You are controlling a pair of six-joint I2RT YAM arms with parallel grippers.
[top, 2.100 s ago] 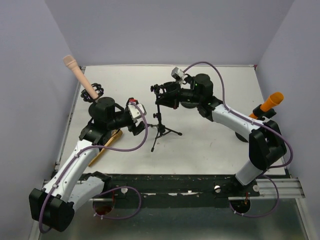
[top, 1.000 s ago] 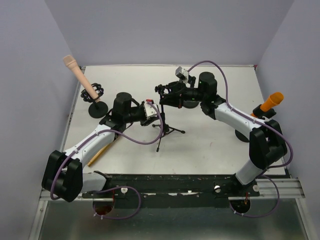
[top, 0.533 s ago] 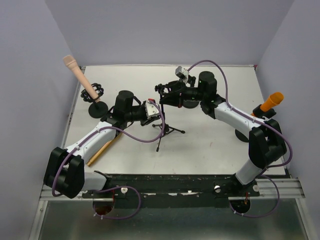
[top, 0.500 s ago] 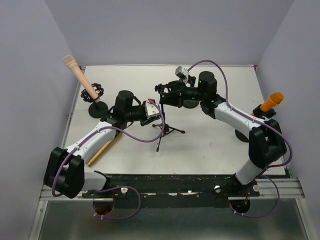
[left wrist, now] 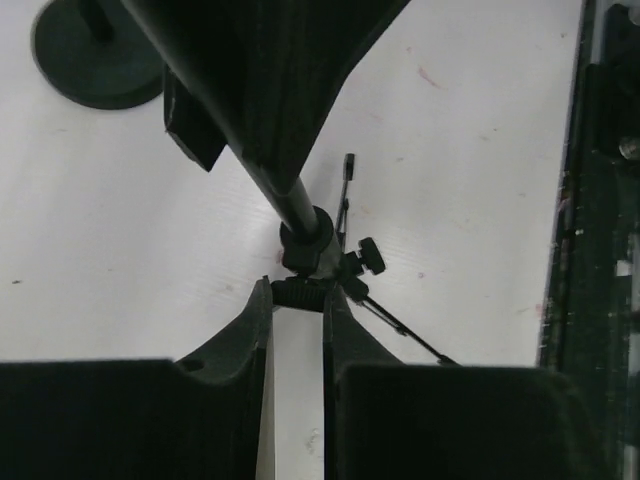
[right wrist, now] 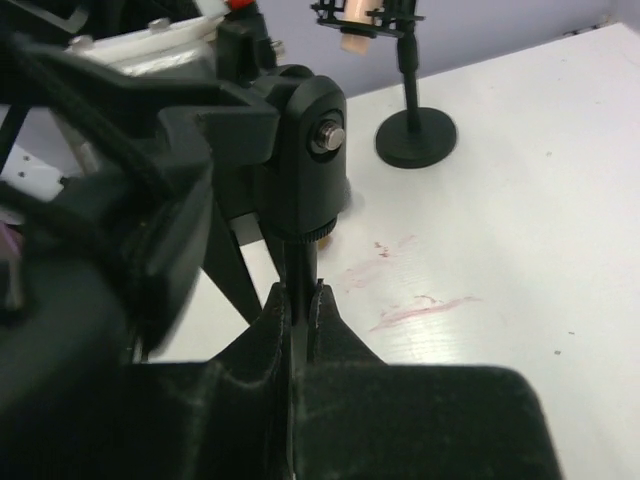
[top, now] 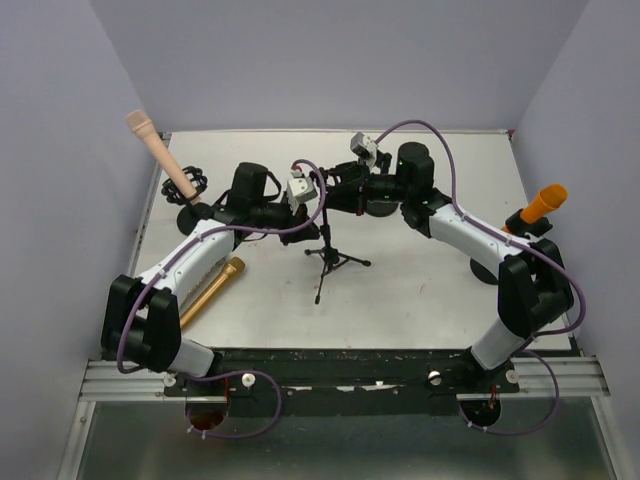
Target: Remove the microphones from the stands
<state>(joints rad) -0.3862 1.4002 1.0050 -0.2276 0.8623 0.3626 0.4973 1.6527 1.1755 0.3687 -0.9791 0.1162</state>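
Centrally, right hand (right wrist: 300,300) gripping stand (top: 326,255), microphone (top: 212,292) near left table (top: 420,290) edge

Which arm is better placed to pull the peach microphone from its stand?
Left: the peach microphone sits on that arm's side; the right gripper is shut on the black tripod stand.

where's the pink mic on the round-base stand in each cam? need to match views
Top external: pink foam-headed microphone at the table's far-left corner, tilted up and left.
Left wrist: not in it. A round black base shows top left, but I cannot tell whose.
Right wrist: top centre, only its lower end shows, in a black mount.
Shared landmark: black tripod stand, central in all three.
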